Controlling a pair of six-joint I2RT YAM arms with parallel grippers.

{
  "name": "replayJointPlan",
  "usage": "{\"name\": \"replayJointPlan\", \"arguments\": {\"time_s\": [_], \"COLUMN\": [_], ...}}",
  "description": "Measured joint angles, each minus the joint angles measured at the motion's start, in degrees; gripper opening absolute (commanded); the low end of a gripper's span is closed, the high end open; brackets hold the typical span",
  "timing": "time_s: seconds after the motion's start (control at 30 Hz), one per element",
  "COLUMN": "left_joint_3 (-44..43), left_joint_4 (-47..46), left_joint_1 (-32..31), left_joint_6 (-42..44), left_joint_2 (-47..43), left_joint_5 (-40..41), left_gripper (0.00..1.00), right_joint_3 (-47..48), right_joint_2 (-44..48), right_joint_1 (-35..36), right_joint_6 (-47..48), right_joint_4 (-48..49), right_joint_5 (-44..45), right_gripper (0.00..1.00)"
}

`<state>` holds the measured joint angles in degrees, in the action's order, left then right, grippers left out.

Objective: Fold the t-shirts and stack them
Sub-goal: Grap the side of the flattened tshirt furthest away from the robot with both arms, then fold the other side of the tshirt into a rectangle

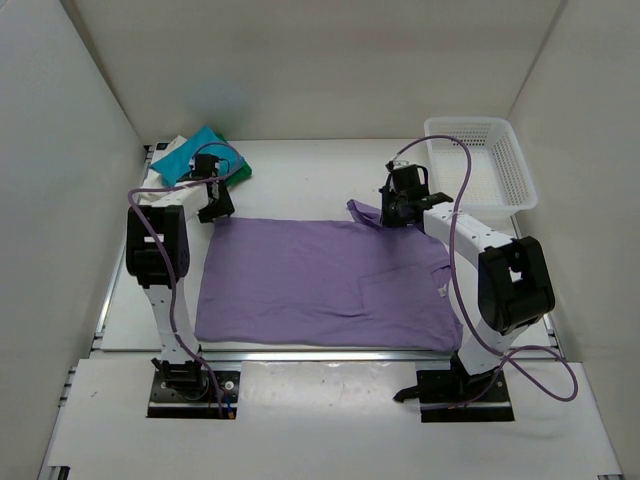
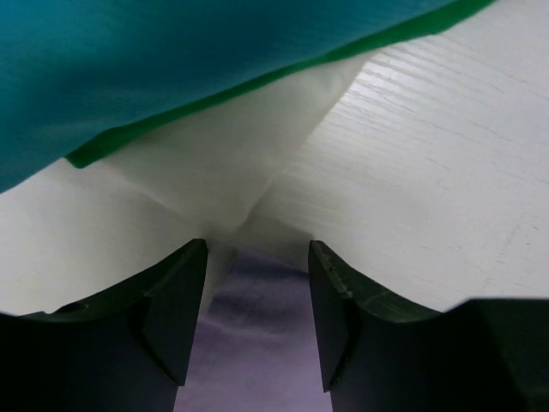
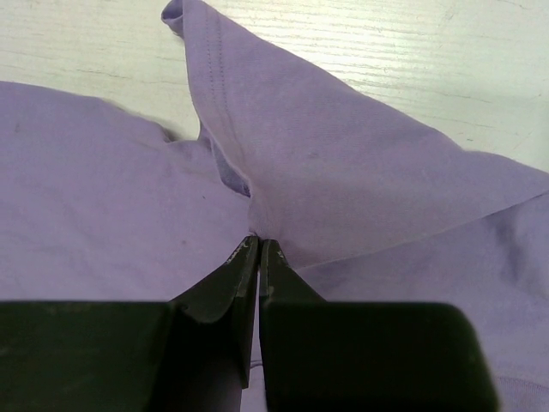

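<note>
The right gripper (image 3: pixel 258 242) is closed tight, its two fingertips pinching a raised fold of the purple shirt (image 3: pixel 103 215). From the pinch the cloth rises into a ridge that runs away from the gripper toward a sleeve end, which lies on the bare white tabletop (image 3: pixel 386 51). In the overhead view the right gripper (image 1: pixel 395 212) sits at the far right corner of the purple shirt (image 1: pixel 320 280), where a small flap of cloth pokes out to the left.

The left gripper (image 2: pixel 257 249) has its fingers apart and holds nothing. A strip of the purple shirt (image 2: pixel 257 343) shows in the gap, lying below them. From above, the left gripper (image 1: pixel 213 210) is at the shirt's far left corner.

The purple shirt is spread flat across the middle of the tabletop (image 1: pixel 300 180), between the two arms.

Just beyond the left gripper, in the far left corner, lies a pile of folded shirts. The teal shirt (image 2: pixel 171 60) is on top, a thin edge of the green shirt (image 2: pixel 94 153) shows under it, and the white shirt (image 2: pixel 171 197) is at the bottom, touching the purple shirt's edge.

A white lattice basket (image 1: pixel 515 170) stands in the far right corner, apart from the purple shirt.
</note>
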<state>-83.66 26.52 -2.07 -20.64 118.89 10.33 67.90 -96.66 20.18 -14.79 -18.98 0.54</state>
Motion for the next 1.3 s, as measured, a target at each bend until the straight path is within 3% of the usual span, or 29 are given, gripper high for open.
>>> {"name": "replayJointPlan", "arguments": {"time_s": [0.17,0.43,0.6,0.83,1.13,1.3], "left_joint_3": [1.7,2.3,2.4,2.6,5.2,9.1], "left_joint_4": [-0.4,-1.2,-1.2,-1.0,-0.3,-1.0], "left_joint_1": [1.1,1.0,0.3,0.1,-0.1,-0.2], "left_joint_6": [-0.3,-0.4,-0.4,-0.5,-0.3,-0.3], "left_joint_2": [-1.2,-1.4,-1.4,-1.8,-8.0,-14.4], "left_joint_5": [-1.0,-1.4,-1.4,-1.6,-1.6,-1.6], "left_gripper": [0.56,0.33,0.24,0.00,0.00,0.00], "right_joint_3": [0.0,-0.4,-0.9,-0.9,-2.0,-9.8], "right_joint_2": [0.0,0.1,0.3,1.3,8.4,16.7], "right_joint_1": [0.3,0.4,0.4,0.3,-1.1,-1.9], "right_joint_6": [0.0,0.0,0.0,0.0,0.0,-1.3], "right_joint_4": [0.2,0.3,0.4,0.3,-2.5,-2.6], "right_joint_5": [-0.7,-1.3,-1.2,-1.2,-0.3,0.5], "right_gripper": [0.00,0.00,0.00,0.00,0.00,0.00]}}
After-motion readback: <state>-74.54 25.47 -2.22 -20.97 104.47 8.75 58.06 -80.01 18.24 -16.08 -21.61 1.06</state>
